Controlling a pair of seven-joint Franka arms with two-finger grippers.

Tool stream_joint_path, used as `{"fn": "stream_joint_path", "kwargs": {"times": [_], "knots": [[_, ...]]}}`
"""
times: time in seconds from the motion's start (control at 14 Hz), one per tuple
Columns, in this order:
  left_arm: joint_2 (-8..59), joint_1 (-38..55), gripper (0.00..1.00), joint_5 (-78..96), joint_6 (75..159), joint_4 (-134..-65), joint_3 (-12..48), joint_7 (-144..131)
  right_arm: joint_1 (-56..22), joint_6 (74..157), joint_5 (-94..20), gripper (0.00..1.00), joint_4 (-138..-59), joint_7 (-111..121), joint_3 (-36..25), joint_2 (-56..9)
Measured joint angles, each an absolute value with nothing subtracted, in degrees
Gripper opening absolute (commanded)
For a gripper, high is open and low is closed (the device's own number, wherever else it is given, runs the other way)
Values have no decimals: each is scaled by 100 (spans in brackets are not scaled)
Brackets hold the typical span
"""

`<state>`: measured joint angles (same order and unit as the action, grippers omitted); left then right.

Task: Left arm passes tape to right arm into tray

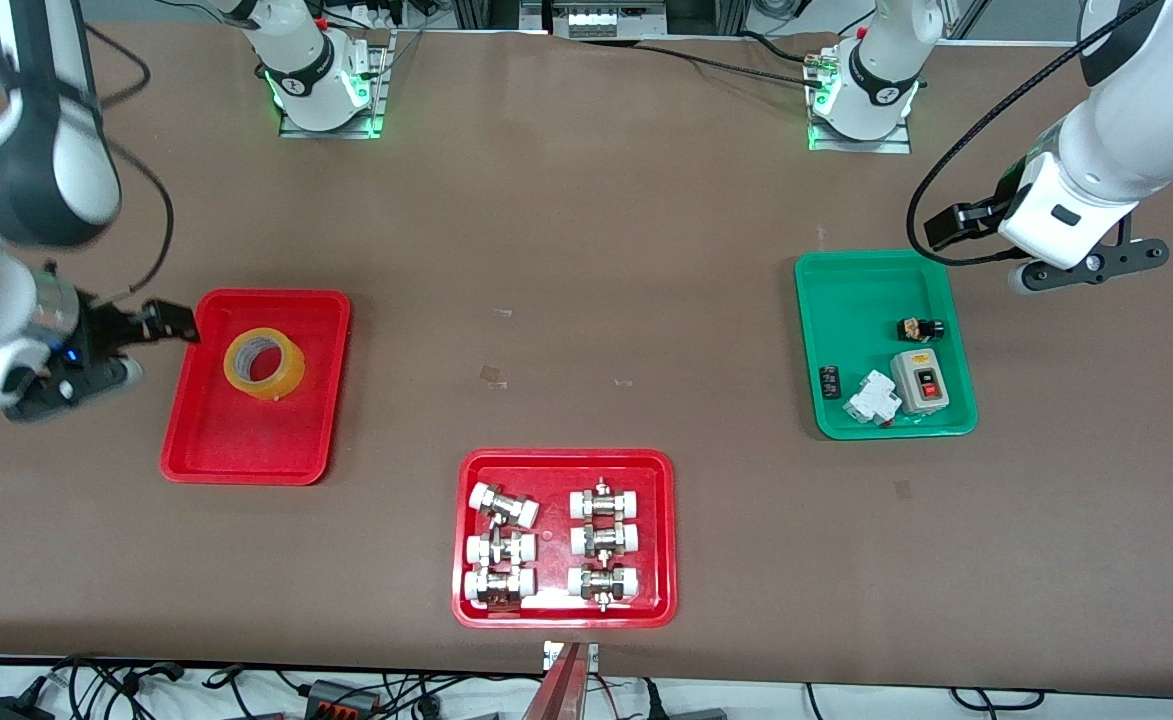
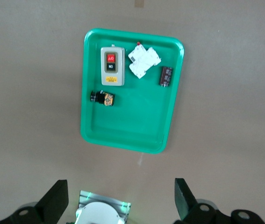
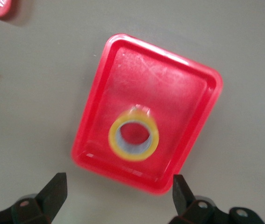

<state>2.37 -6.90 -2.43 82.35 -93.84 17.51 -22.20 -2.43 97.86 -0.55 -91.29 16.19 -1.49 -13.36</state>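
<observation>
The yellow tape [image 1: 264, 363] lies flat in the plain red tray [image 1: 242, 450] at the right arm's end of the table, in the half of the tray farther from the front camera. It shows in the right wrist view too, the tape [image 3: 133, 137] resting in the tray [image 3: 155, 74]. My right gripper [image 1: 71, 385] hangs open and empty over the bare table just outside the tray's rim; its own camera shows the right gripper [image 3: 118, 196] clear of the tape. My left gripper [image 1: 1086, 268] is open and empty, up over the table beside the green tray; its own camera shows the left gripper [image 2: 121, 200] with nothing between the fingers.
A green tray [image 1: 846, 300] with a switch box [image 1: 919, 382], a white breaker and small parts sits at the left arm's end. A second red tray [image 1: 566, 612] with several white-and-metal pipe fittings stands nearest the front camera. The arms' bases [image 1: 326, 80] line the table's edge farthest from that camera.
</observation>
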Motion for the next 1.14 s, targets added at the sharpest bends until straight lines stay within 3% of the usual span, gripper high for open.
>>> {"fn": "stream_joint_path", "kwargs": {"times": [0.36, 0.64, 1.14], "knots": [[271, -671, 100, -245, 8115, -9343, 1811, -2212, -661, 8822, 5, 100, -9215, -181, -115, -210], [274, -674, 100, -246, 8097, -9343, 1811, -2210, -695, 8809, 223, 100, -9785, -395, -125, 598], [291, -698, 100, -249, 8078, -9343, 1799, -2210, -683, 8777, 288, 100, -9757, -732, -178, 776]]}}
